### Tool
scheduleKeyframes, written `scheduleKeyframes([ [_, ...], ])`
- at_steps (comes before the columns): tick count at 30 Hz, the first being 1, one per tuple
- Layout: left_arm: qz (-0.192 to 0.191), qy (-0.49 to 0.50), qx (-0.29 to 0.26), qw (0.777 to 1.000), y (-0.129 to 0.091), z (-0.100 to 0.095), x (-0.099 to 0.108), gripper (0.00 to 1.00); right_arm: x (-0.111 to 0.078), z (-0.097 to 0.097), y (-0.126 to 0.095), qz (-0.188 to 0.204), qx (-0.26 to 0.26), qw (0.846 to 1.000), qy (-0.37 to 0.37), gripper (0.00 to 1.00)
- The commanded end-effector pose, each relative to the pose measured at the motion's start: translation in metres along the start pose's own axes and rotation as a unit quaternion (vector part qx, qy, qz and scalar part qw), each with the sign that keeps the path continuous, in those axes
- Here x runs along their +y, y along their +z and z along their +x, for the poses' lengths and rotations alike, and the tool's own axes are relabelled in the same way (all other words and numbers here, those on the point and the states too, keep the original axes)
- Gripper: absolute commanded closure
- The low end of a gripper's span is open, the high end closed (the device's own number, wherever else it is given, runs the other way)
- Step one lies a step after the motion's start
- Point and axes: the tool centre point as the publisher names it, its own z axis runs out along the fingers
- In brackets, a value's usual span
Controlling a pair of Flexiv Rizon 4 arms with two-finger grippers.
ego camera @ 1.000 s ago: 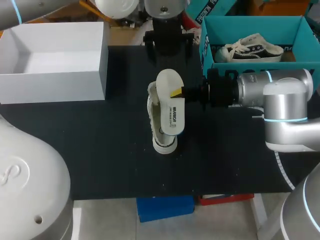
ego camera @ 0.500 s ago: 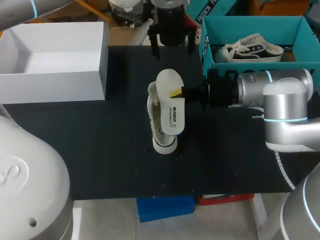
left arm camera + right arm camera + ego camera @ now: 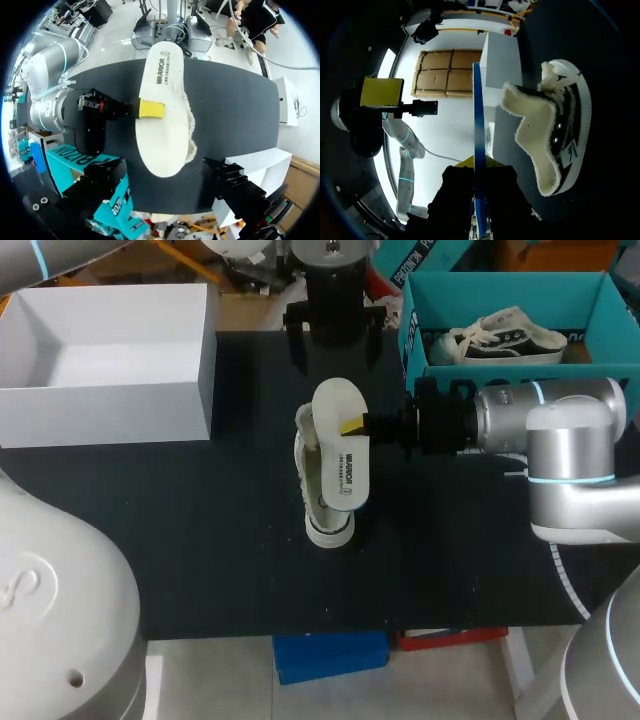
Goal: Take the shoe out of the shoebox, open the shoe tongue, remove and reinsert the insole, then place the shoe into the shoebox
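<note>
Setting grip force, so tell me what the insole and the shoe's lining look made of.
The insole: looks like foam under a smooth, matte off-white fabric face; thin and flat, printed on top. The shoe lining: fuzzy cream pile, likely fleece or faux shearling; its edges look tufted.

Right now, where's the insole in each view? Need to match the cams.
Head view: insole mid-table, over the shoe, pinched in the right arm's jaws.
Left wrist view: insole ahead, broad face on, covering most of the shoe.
Right wrist view: insole edge-on, a thin strip rising from between the jaws, with the shoe beside it.
Shared landmark: the shoe.
</note>
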Motion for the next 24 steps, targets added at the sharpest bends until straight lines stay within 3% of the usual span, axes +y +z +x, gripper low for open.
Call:
scheduleKeyframes([
  [1,-0.024,-0.003,-0.008,1.0,-0.003,0.017,-0.033,0.0,-0.001,0.0,0.001,-0.002,-0.001,1.0,0.0,1.0],
  [13,-0.023,-0.004,-0.004,1.0,0.001,0.022,-0.104,0.0,-0.001,0.0,0.001,-0.002,-0.001,1.0,0.0,1.0],
  [24,-0.017,0.007,-0.002,1.0,0.011,0.016,-0.146,0.0,-0.001,0.0,0.001,-0.002,-0.001,1.0,0.0,1.0],
])
